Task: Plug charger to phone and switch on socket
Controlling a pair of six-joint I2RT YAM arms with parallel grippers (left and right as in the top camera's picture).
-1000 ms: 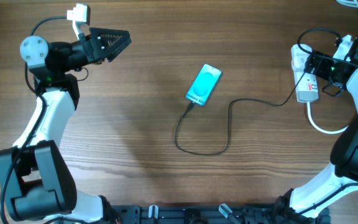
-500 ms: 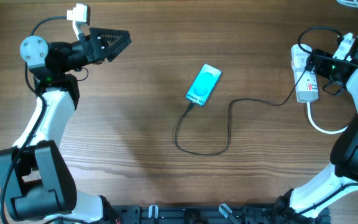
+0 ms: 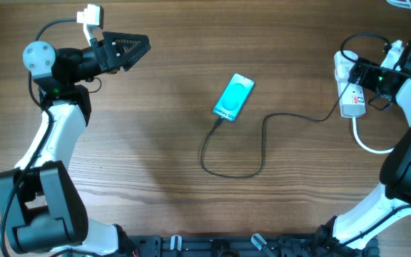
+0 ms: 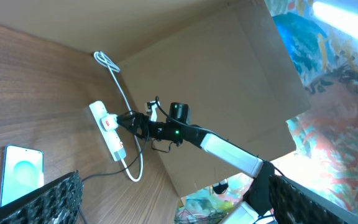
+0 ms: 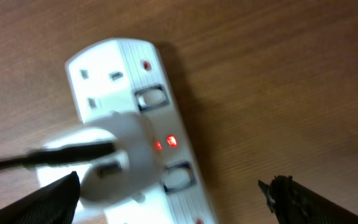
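Right gripper [image 5: 169, 193] gapes over socket [image 5: 114, 62]; only wrist view shows red light [image 5: 171, 142].

Socket [image 5: 122, 70] blurred, lower end cut off; phone [image 4: 22, 173] partly hidden.

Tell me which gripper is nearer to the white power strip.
Right. The right gripper sits directly over the power strip at the right side of the table, jaws open. The left gripper is far off at the upper left, beyond the phone, also open.
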